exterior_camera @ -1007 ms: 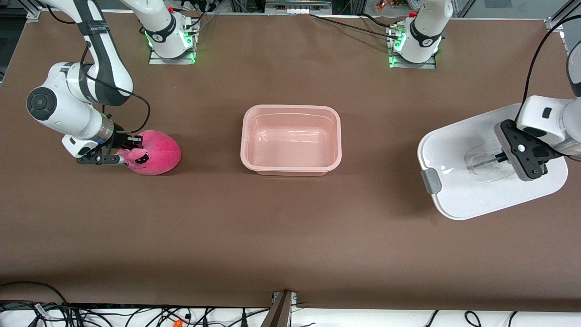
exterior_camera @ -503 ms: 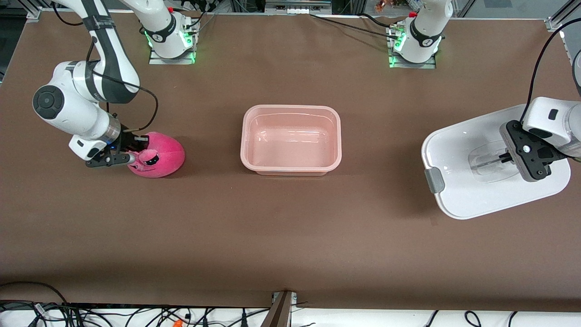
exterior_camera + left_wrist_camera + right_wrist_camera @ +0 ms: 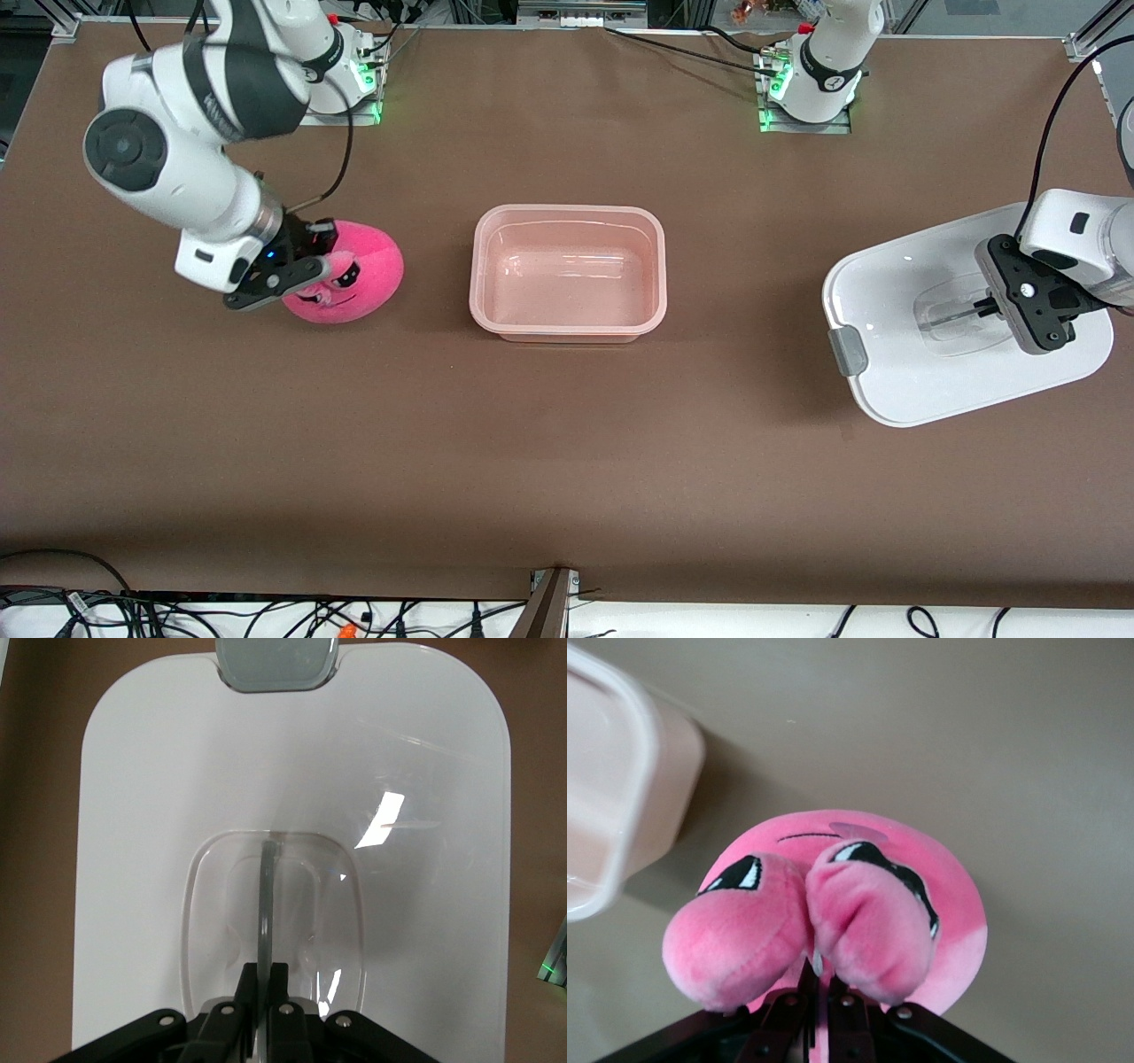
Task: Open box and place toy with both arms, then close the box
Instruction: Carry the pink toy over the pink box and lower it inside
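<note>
The toy (image 3: 350, 282) is gripped by the right gripper (image 3: 306, 270), the jaws pinched tight into the plush between its two bulging lobes, as is seen plainly in the right wrist view, where the toy (image 3: 833, 912) fills the space just ahead of the jaws. The toy is carried clear of the worktop (image 3: 567, 443), over the stretch toward the right arm's end, and the pale pink base of the box (image 3: 568, 273) is seen just ahead of the jaws and off to one side, its rim (image 3: 620, 771) close to the plush but apart from it. The base stands open at the middle of the worktop. At the left arm's end, the white lid (image 3: 895, 354) is held by the left gripper (image 3: 988, 308), the jaws closed narrowly on the thin upright bar of the clear recessed handle (image 3: 266, 904). A grey clip (image 3: 276, 660) is shown at the lid's edge straight ahead of those jaws.
</note>
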Controlling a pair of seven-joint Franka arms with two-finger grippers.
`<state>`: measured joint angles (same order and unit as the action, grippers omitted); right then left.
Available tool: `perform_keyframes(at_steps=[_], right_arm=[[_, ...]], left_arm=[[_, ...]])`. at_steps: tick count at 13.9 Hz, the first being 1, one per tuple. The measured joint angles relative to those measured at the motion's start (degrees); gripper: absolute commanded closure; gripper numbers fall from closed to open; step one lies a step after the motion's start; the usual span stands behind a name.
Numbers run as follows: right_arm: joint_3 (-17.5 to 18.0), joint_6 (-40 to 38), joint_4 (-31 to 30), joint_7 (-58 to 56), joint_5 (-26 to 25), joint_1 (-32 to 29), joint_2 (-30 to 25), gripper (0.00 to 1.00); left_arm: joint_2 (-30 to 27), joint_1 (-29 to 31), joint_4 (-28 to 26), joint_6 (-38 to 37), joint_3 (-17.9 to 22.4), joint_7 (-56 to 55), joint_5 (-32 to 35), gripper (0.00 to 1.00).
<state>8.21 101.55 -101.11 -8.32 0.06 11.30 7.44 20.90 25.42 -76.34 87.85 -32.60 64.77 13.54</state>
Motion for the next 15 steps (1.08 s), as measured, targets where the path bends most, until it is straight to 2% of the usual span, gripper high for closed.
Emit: perform_keyframes(at_steps=[3,6,8,12,15], right_arm=[[0.7,-5.6,6.5,-1.7,-3.5,7.7,0.1,1.0],[0.9,-6.6,9.4,-2.6,-6.4,17.0,1.4,1.0],[1.0,-6.7,11.7,-2.9,-6.8,21.0,3.5,1.0],[0.9,-9.6,19.8,-3.4,-7.3,27.3,11.1,1.0],[0.9,-11.5,27.1,-3.4,-9.6,29.9,18.3,1.0]], left_arm=[[0.0,0.0,0.0,-0.1,0.0,0.0,0.0,1.0],[0.0,0.0,0.0,-0.1,0.0,0.0,0.0,1.0],[0.0,0.0,0.0,-0.1,0.0,0.0,0.0,1.0],[0.0,0.0,0.0,-0.2,0.0,0.0,0.0,1.0],[0.1,0.0,0.0,-0.4,0.0,0.0,0.0,1.0]])
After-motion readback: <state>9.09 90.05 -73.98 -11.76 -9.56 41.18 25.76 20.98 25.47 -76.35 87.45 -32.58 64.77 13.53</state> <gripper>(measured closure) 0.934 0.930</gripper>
